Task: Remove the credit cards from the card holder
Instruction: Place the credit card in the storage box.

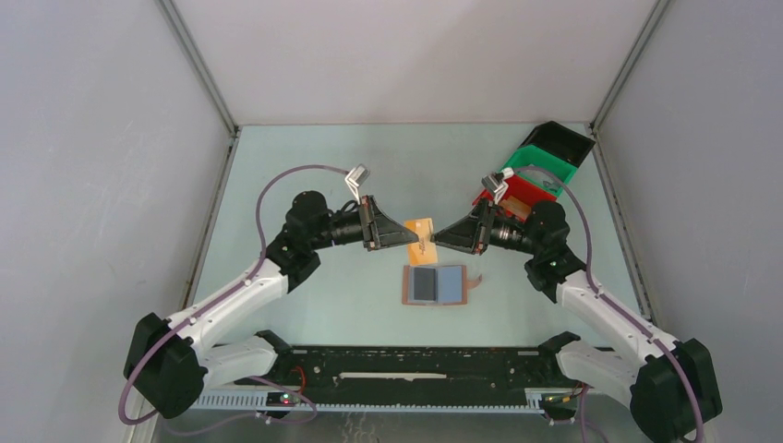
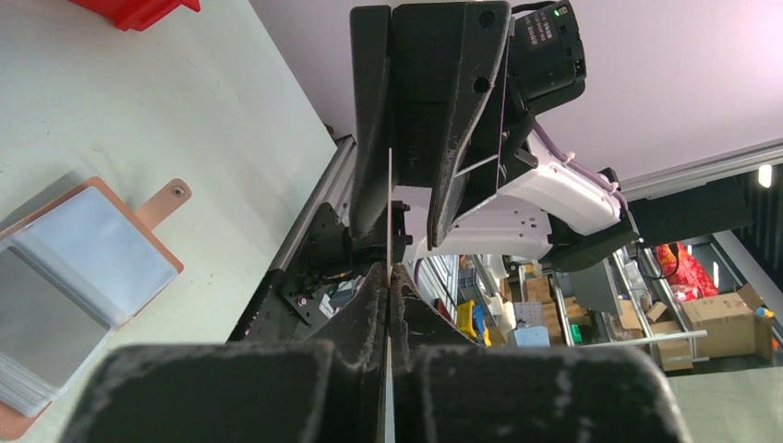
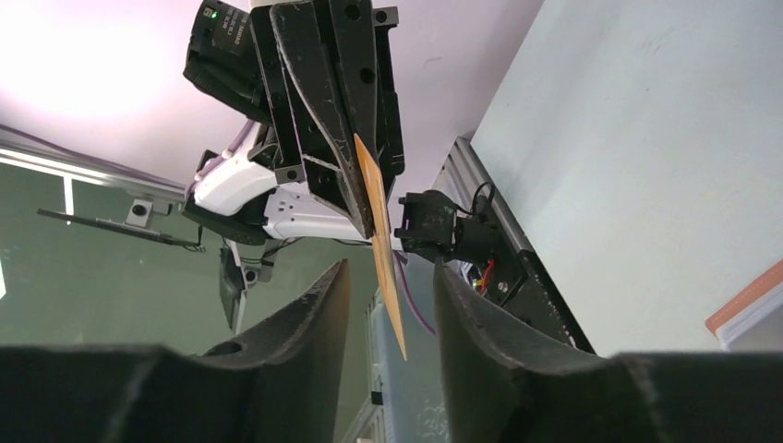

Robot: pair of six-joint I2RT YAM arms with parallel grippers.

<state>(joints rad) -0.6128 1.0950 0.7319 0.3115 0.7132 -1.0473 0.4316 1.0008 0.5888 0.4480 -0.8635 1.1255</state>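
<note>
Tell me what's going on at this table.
The two arms meet in mid-air over the table, with a tan credit card between them. The left hand is clamped shut on one end of the card. The right hand has its fingers apart on either side of the other end and is not gripping it. Below them the brown card holder lies open on the table, with a dark card showing in one pocket.

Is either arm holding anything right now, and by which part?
The left gripper is shut on the tan card, pinching the end nearest it. The right gripper is open around the opposite end, not gripping.
</note>
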